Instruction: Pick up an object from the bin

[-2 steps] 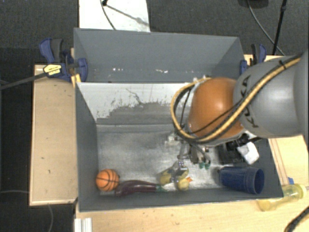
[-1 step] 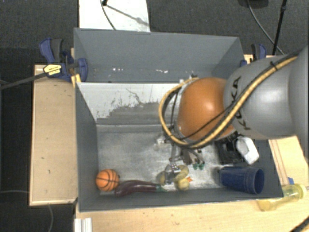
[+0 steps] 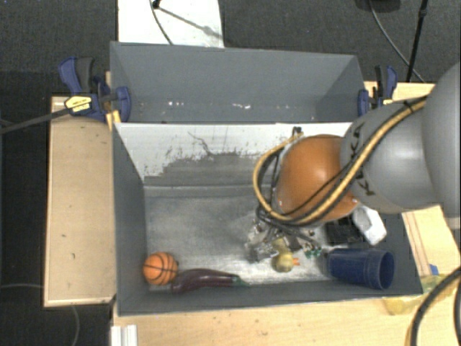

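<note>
Toy duck, small, yellowish, left of the blue cup (image 3: 360,267), probably light and slippery: pinch its middle; jaws' state unclear.

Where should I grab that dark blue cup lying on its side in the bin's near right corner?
Probably across the middle of the blue cup, coming straight down from above. It lies on its side, so its round wall faces up, and the bin's near rim blocks a sideways approach.

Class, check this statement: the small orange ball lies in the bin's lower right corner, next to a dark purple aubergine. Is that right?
Not quite. The camera view shows the orange ball in the lower left corner of the bin, next to the dark purple aubergine.
</note>
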Robot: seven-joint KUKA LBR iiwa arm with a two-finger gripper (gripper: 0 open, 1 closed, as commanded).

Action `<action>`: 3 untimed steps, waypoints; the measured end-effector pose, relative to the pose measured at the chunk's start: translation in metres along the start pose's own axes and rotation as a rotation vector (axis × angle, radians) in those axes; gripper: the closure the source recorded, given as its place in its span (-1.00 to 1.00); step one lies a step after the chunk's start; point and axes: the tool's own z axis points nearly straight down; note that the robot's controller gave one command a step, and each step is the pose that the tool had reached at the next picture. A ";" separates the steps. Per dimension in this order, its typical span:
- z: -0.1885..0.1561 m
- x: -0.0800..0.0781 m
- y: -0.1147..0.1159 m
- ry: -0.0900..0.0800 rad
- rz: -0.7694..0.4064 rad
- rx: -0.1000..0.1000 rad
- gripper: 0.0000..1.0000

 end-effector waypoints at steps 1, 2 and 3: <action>0.000 0.000 0.000 0.000 0.002 0.000 1.00; -0.029 0.003 0.003 0.015 -0.085 -0.002 1.00; -0.068 -0.004 0.005 0.010 0.003 -0.001 1.00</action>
